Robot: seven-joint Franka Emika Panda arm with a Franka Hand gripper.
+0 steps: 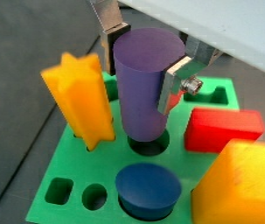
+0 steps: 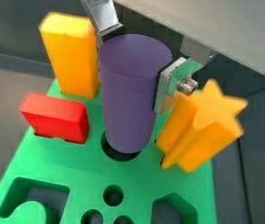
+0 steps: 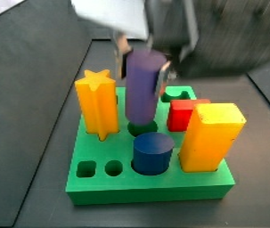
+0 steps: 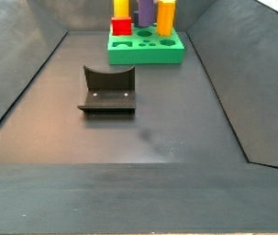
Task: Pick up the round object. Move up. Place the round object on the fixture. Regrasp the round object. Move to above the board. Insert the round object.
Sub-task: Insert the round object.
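**Purple peg held just above a round hole of the green board**

Purple round object [image 1: 144, 83] hangs upright with its lower end just above a round hole of the board [image 1: 82, 171]; the board, the largest thing here, is a bright green slab lying flat on the dark floor, seen far off in a side view [image 4: 148, 50] and close in another [image 3: 102, 178]; several of its smaller holes stand empty.

Next in size, a tall orange-yellow block [image 3: 212, 135] stands at one corner of the board; a yellow star-shaped peg [image 3: 96, 105] stands just beside the purple peg; a red block [image 3: 181, 114] sits low on its other side; a thick dark blue cylinder [image 3: 151, 152] stands in front of it, shorter than the rest.

The fixture [image 4: 108, 90], a dark bracket on a base plate, stands on the floor well apart from the board, nearer that side camera, with nothing on it.

The gripper [image 1: 146, 54] is directly above the board, around the upper part of the purple peg; in both wrist views its silver fingers [image 2: 170, 83] lie on either side of the peg, the jaws narrow and pressed to its sides; the gripper [image 2: 135, 52] thus holds the peg near its top; in a side view the arm is blurred.
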